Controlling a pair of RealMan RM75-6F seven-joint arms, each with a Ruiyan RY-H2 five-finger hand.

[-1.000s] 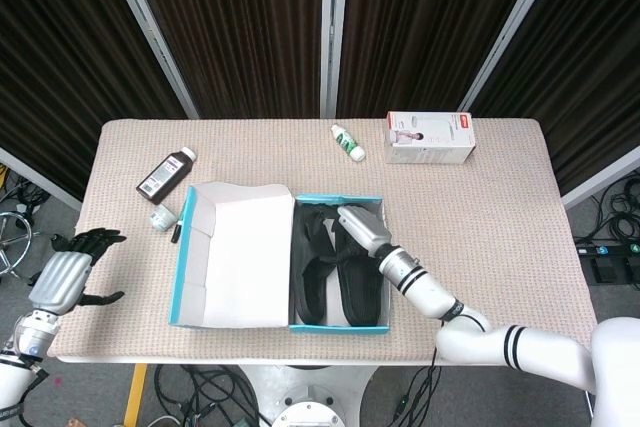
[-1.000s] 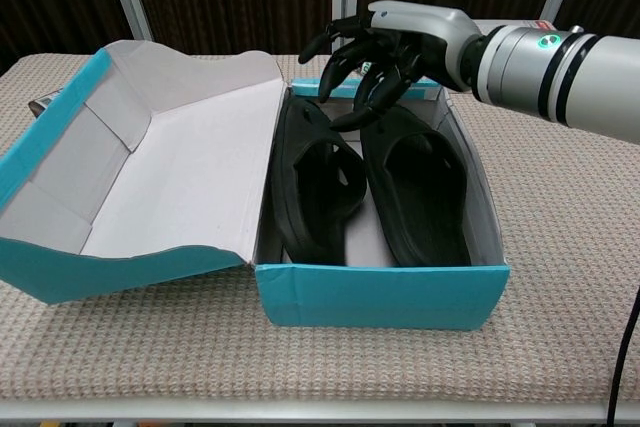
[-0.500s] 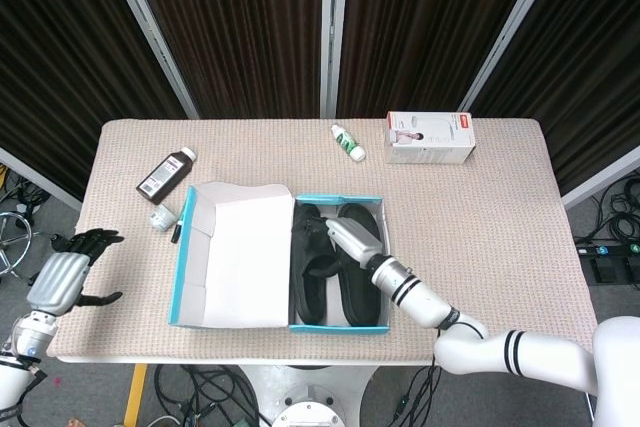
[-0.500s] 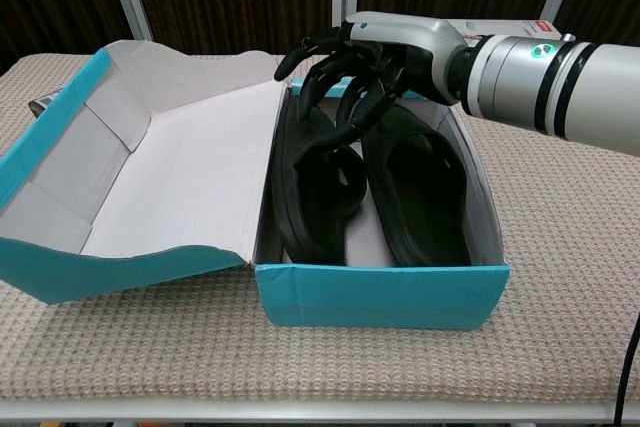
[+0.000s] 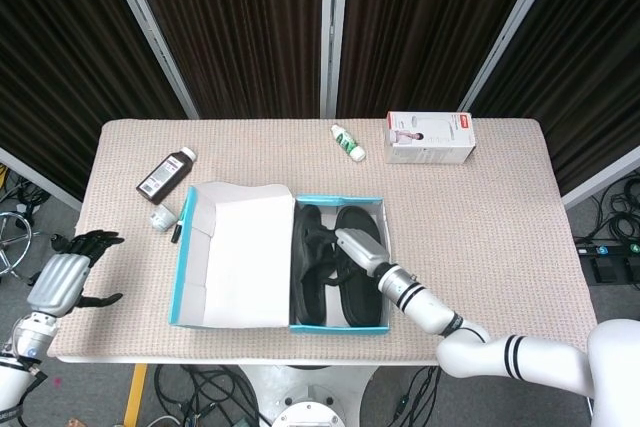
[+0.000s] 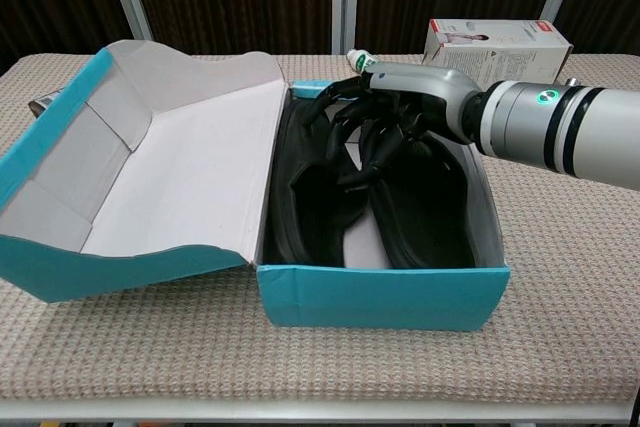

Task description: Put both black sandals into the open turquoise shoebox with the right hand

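your right hand — fingers spread, gripping nothing — sits inside the shoebox over both sandals, lying lengthwise front-to-back.

No text can be read. The white box at the table's one o'clock carries a red patch and grey printing, too small to make out. The brown bottle at ten o'clock has a pale label with dark lines, likewise illegible.
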